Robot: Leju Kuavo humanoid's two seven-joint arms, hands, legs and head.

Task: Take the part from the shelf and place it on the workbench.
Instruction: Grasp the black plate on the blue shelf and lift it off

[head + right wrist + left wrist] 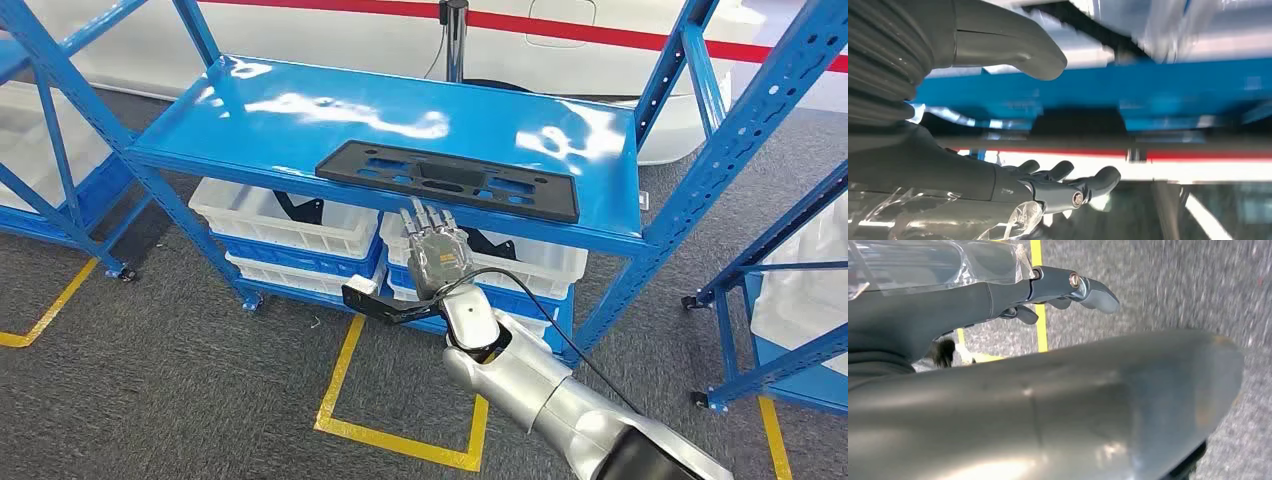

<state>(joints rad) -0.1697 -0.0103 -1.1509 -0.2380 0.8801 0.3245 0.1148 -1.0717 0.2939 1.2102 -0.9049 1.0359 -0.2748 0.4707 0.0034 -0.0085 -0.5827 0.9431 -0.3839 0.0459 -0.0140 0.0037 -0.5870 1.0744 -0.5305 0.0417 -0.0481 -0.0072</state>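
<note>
Black part (pixel 448 178) lies flat on the blue shelf (pixel 300 110), its long side flush with the front edge.
I hold my right hand (pixel 432 248) just below that edge, fingers (pixel 1068 180) apart, gripping nothing; open deck behind the part. My left hand (pixel 1058 290) hangs over carpet, fingers slightly curled, empty. I count one part, four white bins (pixel 285 225) underneath.

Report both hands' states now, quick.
Left hand: holds nothing, fingers loosely curled; open.
Right hand: open, reaching just below the shelf edge, not yet on the black part.
</note>
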